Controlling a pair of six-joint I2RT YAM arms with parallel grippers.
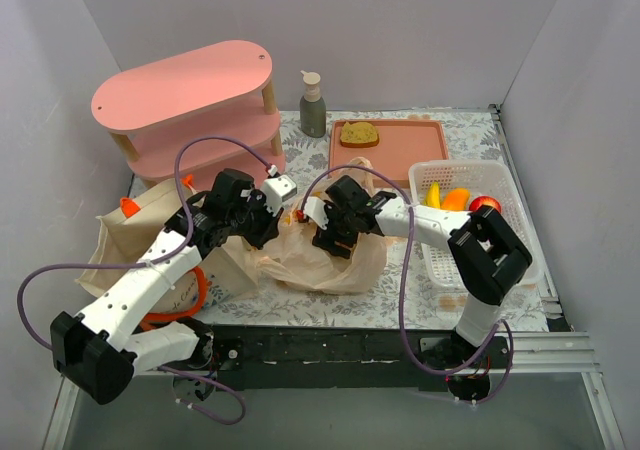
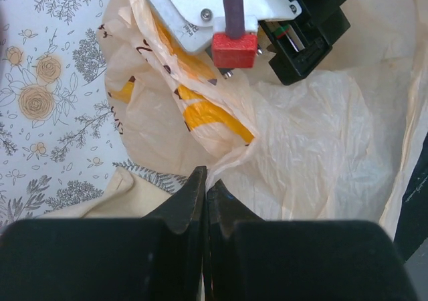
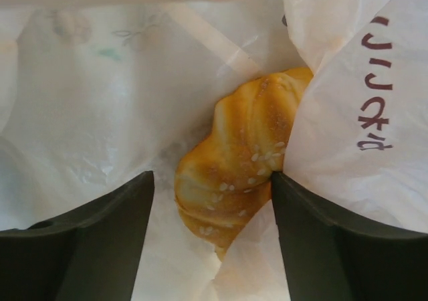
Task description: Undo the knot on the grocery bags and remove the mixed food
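The tan plastic grocery bag lies crumpled mid-table, and the cream canvas tote with orange handles lies to its left. My left gripper is shut on a fold of the plastic bag's rim; from above it sits at the bag's left edge. Yellow print shows on the film. My right gripper is open inside the bag, and a golden sesame pastry lies between its fingers, close against the right one. From above, the right gripper reaches into the bag's mouth.
At the right, a white mesh basket holds bananas, an orange wedge and a red apple. A pink tray at the back carries a bread slice. A grey pump bottle and a pink shelf stand behind.
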